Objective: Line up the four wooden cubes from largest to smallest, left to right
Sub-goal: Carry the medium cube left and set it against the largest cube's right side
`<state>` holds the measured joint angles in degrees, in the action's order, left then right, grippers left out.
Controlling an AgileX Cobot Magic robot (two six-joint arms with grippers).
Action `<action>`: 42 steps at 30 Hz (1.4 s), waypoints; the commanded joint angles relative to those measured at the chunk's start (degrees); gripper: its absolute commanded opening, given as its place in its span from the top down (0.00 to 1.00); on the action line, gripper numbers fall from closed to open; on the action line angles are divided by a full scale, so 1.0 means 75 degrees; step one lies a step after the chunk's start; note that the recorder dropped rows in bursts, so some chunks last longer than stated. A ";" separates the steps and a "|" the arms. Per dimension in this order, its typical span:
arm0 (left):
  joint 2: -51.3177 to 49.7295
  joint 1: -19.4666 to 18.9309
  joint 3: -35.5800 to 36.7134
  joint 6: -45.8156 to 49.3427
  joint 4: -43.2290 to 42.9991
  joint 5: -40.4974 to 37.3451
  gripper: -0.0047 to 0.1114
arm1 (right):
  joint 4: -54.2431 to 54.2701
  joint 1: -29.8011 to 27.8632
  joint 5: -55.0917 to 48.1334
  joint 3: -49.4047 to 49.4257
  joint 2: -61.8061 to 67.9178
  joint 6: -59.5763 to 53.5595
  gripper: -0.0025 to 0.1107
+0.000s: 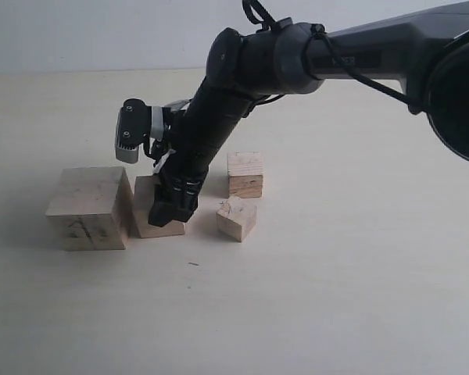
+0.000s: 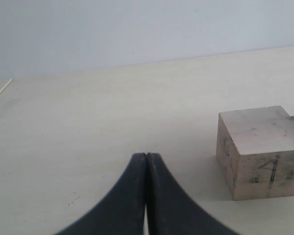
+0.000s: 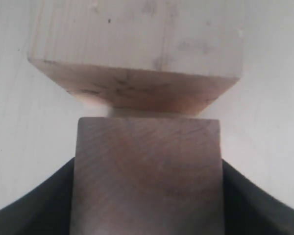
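Second-largest cube [image 3: 147, 186] fills right wrist view, gripped by right tool [image 1: 173, 212], maybe touching largest cube [image 1: 90, 207]; exterior adds arm [image 1: 211, 117] slanting down, two smaller cubes [image 1: 245, 174] [image 1: 236, 219] rightward. Left tool [image 2: 146, 157] closed, empty.

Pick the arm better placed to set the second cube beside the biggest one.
Right. The right tool grips the second cube beside the biggest cube; the left tool is shut, empty.
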<state>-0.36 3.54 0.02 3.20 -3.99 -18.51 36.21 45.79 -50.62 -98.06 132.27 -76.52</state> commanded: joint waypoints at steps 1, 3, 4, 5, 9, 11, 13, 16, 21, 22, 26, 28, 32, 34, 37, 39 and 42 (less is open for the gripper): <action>0.0048 -0.0024 -0.0003 -0.0001 -0.0018 0.0051 0.96 | 0.0292 0.0025 0.0101 -0.0018 0.0062 0.0003 0.53; 0.0048 -0.0024 -0.0003 -0.0001 -0.0018 0.0051 0.96 | 0.0343 0.0025 0.0142 -0.0018 0.0062 0.0003 0.53; 0.0048 -0.0024 -0.0003 -0.0001 -0.0018 0.0051 0.96 | 0.0380 0.0025 0.0143 -0.0018 0.0062 -0.0011 0.53; 0.0048 -0.0024 -0.0003 -0.0001 -0.0018 0.0051 0.96 | 0.0377 0.0042 0.0194 -0.0018 0.0062 -0.0014 0.53; 0.0048 -0.0024 -0.0003 -0.0001 -0.0018 0.0051 0.96 | 0.0302 0.0206 0.0339 -0.0018 0.0142 -0.0043 0.53; 0.0048 -0.0024 -0.0003 -0.0001 -0.0018 0.0051 0.96 | 0.0317 0.0206 0.0420 -0.0018 0.0228 0.0036 0.53; 0.0048 -0.0024 -0.0003 -0.0001 -0.0018 0.0051 0.96 | 0.0317 0.0206 0.0478 -0.0018 0.0240 0.0152 0.53; 0.0048 -0.0024 -0.0003 -0.0001 -0.0018 0.0051 0.96 | 0.0317 0.0206 0.0493 -0.0018 0.0240 0.0152 0.53; 0.0048 -0.0024 -0.0003 -0.0001 -0.0018 0.0051 0.96 | 0.0317 0.0206 0.0492 -0.0018 0.0240 0.0230 0.46; 0.0048 -0.0024 -0.0003 -0.0001 -0.0018 0.0051 0.96 | 0.0317 0.0206 0.0476 -0.0018 0.0240 0.0230 0.44; 0.0048 -0.0024 -0.0003 -0.0001 -0.0018 0.0051 0.96 | 0.0317 0.0206 0.0393 -0.0018 0.0240 0.0267 0.36; 0.0048 -0.0024 -0.0003 -0.0001 -0.0018 0.0051 0.96 | 0.0317 0.0206 0.0310 -0.0018 0.0240 0.0286 0.32; 0.0048 -0.0024 -0.0003 -0.0001 -0.0018 0.0051 0.96 | 0.0317 0.0206 0.0257 -0.0018 0.0240 0.0286 0.28; 0.0048 -0.0024 -0.0003 -0.0001 -0.0018 0.0051 0.96 | 0.0317 0.0206 0.0271 -0.0018 0.0214 0.0286 0.26; 0.0048 -0.0024 -0.0003 -0.0001 -0.0018 0.0051 0.96 | 0.0303 0.0206 0.0285 -0.0018 0.0158 0.0416 0.22; 0.0048 -0.0024 -0.0003 -0.0001 -0.0018 0.0051 0.96 | 0.0289 0.0206 0.0316 -0.0018 0.0141 0.0490 0.19; 0.0048 -0.0024 -0.0003 -0.0001 -0.0018 0.0051 0.96 | 0.0247 0.0206 0.0316 -0.0018 0.0060 0.0509 0.14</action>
<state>-0.36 3.54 0.02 3.20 -3.99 -18.51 38.34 47.17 -48.18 -98.06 133.86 -73.21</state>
